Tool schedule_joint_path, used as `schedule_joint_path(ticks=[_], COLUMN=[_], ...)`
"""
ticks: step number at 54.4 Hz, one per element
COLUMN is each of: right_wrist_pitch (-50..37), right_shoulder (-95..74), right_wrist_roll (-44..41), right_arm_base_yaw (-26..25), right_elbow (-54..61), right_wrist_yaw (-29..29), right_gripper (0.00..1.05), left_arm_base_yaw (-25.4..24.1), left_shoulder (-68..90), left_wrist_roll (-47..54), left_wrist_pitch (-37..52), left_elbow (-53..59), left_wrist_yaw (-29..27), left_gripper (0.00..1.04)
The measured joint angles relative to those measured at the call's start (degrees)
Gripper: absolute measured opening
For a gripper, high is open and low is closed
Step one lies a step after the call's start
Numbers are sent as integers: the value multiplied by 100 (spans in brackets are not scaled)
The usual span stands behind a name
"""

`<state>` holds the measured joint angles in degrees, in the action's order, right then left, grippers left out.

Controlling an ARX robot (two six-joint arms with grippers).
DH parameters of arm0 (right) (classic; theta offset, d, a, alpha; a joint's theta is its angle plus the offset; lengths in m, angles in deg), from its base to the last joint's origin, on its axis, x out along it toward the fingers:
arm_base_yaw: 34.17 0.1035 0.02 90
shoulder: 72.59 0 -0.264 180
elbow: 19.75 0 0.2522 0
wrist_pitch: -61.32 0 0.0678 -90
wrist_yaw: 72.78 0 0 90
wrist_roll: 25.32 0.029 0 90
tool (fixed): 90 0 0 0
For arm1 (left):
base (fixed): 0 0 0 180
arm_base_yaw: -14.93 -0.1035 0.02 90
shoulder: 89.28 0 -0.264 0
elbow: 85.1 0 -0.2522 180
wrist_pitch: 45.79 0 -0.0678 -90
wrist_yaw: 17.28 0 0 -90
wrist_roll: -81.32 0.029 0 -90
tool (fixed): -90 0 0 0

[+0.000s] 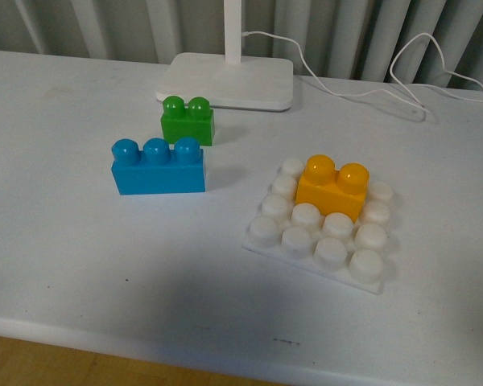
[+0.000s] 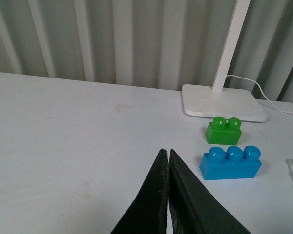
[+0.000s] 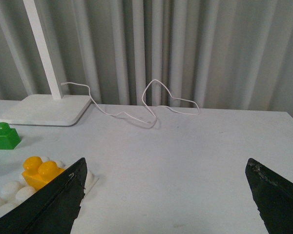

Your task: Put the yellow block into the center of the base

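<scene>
On my front camera the yellow block (image 1: 333, 186) sits upright on the base (image 1: 322, 225), studs up, on the middle studs toward the far side, right of centre in the frame. That view shows neither arm. To its left on the worktop (image 1: 80, 249) stands the blue brick (image 1: 157, 166), with the green brick (image 1: 187, 121) behind it, just in front of the lamp foot (image 1: 225, 80) at the top centre, whose cable (image 1: 386, 76) trails to the right. The left wrist camera shows the left claw (image 2: 168, 161) with its fingers pressed together and holding nothing, at the bottom centre of the frame; the yellow block is outside that view. The right wrist camera shows the right claw (image 3: 166, 170) spread wide apart and empty, the yellow block near its one finger (image 3: 53, 204) at lower left.
</scene>
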<state>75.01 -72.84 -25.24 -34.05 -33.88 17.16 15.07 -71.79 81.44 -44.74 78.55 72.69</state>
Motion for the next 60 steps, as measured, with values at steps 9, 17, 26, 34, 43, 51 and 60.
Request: schedule_joint_path(ticks=[9,17,26,34,43,51,60], right_wrist_pitch=[0,0,0,0,0,0,0], right_shoulder=[0,0,0,0,0,0,0], right_wrist_roll=[0,0,0,0,0,0,0], right_arm_base_yaw=[0,0,0,0,0,0,0], right_elbow=[0,0,0,0,0,0,0], right_wrist_yaw=[2,0,2,2,4,2,2], right_gripper=[95,95,95,95,95,95,95], left_arm_base_yaw=[0,0,0,0,0,0,0], left_shoulder=[-275,-518,-887,-1692,-1716,-1722,-1725], left_wrist_roll=[0,-4,-4,-4,-7,-4,-20], left_wrist_pitch=[-48,-216,-605,-1445,-1469,-1469,-1469], left_elbow=[166,192,192,190,190,190,190], left_wrist_yaw=[0,2,4,4,4,2,2], left_gripper=[4,4,4,4,4,4,24])
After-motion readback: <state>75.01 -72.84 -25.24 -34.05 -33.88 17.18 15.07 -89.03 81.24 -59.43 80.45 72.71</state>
